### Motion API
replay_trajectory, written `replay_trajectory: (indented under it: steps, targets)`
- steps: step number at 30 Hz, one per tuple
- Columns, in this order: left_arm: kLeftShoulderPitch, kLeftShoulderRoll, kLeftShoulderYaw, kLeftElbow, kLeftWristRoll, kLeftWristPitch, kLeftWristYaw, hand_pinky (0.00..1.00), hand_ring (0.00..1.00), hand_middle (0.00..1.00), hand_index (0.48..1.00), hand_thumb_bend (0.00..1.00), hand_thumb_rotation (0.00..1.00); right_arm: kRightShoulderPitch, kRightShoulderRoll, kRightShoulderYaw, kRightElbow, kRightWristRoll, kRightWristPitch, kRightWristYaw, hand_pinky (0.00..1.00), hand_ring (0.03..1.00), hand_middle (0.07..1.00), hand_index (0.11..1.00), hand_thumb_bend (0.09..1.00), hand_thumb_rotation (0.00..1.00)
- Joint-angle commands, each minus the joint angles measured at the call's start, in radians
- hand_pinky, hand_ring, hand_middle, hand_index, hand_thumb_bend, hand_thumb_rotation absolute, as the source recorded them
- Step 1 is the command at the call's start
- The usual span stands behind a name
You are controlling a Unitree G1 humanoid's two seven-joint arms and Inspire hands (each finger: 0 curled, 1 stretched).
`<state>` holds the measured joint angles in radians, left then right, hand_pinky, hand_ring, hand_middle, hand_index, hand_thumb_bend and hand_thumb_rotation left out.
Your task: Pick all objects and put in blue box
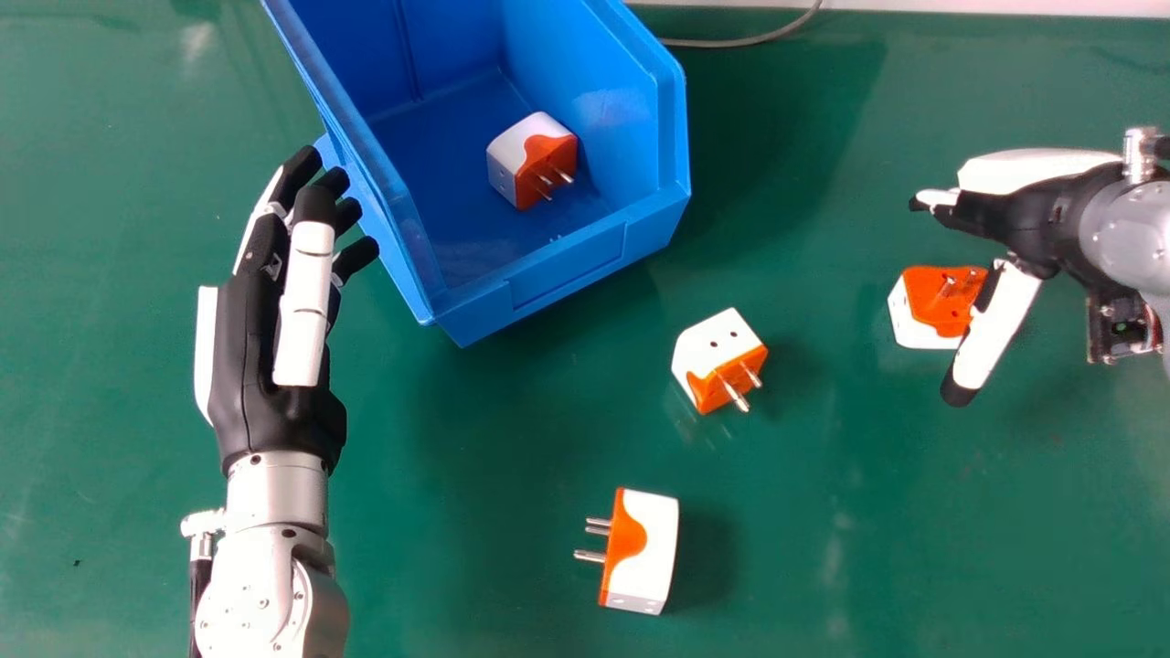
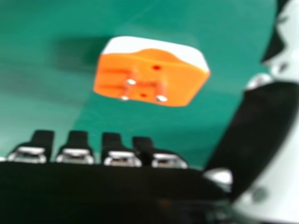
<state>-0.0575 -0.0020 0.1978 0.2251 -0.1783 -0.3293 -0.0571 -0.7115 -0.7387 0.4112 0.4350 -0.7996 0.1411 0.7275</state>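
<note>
head view: smooth box [image 1: 585, 260] holds blocky plug [image 1: 521, 160].

From where I'm standing, this looks like a robotics lab or a workshop test station; I can't tell which. There's the smooth green tabletop [image 1: 494, 457], lightly scuffed and shiny where the light catches it, with a pale strip [image 1: 1005, 8] along the far edge and a thin grey cable [image 1: 759, 40] beside it. An open plastic blue box [image 1: 567, 274] sits there like a parts bin, between the robot's left hand [image 1: 247, 388] and right hand [image 1: 1028, 210], with bare metal at their wrists.
</note>
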Motion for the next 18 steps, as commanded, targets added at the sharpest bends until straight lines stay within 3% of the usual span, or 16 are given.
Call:
replay_trajectory:
  steps: [1, 5, 18]
  targets:
    - [0.002, 0.0, -0.001, -0.023, -0.002, -0.014, 0.0, 0.81, 0.86, 0.87, 0.867, 0.69, 0.75, -0.016, 0.002, 0.008, 0.021, -0.019, -0.005, -0.034, 0.99, 0.998, 0.999, 0.982, 1.0, 0.25]
    - [0.001, 0.001, 0.002, -0.023, -0.013, -0.009, -0.006, 0.81, 0.86, 0.87, 0.87, 0.68, 0.75, -0.01, 0.017, 0.025, 0.077, -0.02, -0.021, -0.105, 0.99, 0.999, 1.0, 0.983, 1.0, 0.24]
    - [0.001, 0.006, 0.003, -0.02, -0.006, -0.011, -0.002, 0.82, 0.87, 0.88, 0.872, 0.69, 0.75, -0.041, 0.102, 0.129, 0.378, -0.092, -0.089, -0.402, 0.99, 1.0, 1.0, 0.973, 0.998, 0.23]
